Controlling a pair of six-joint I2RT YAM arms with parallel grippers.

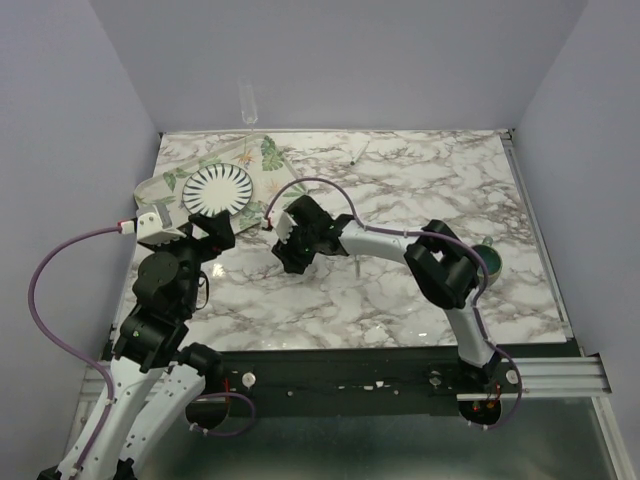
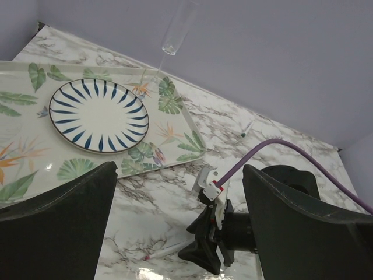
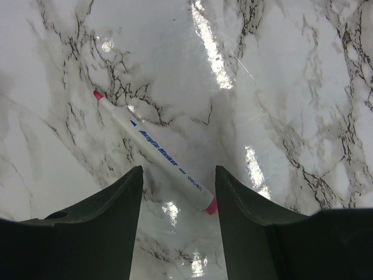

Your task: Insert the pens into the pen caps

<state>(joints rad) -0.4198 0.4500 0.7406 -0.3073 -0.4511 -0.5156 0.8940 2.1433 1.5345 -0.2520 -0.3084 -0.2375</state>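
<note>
On the glossy, grey-veined marble table [image 3: 280, 70], one pen [image 3: 152, 147] lies flat: slim white barrel, pink tip, pink rear end. Blue print reads "Acrylic Marker"; the smaller dark lettering is illegible. Right gripper [image 3: 178, 175] stands over it, black fingers apart, the pen's rear end between them; contact not discernible. Second pen [image 1: 360, 150] lies near the far edge, well apart, too small for detail. Left gripper [image 2: 179, 169] is spread wide and holds nothing, near a leaf-printed tray [image 2: 180, 131] bearing a round blue-striped plate [image 2: 99, 115]. Green object [image 1: 487, 258] is partly hidden behind the right arm.
</note>
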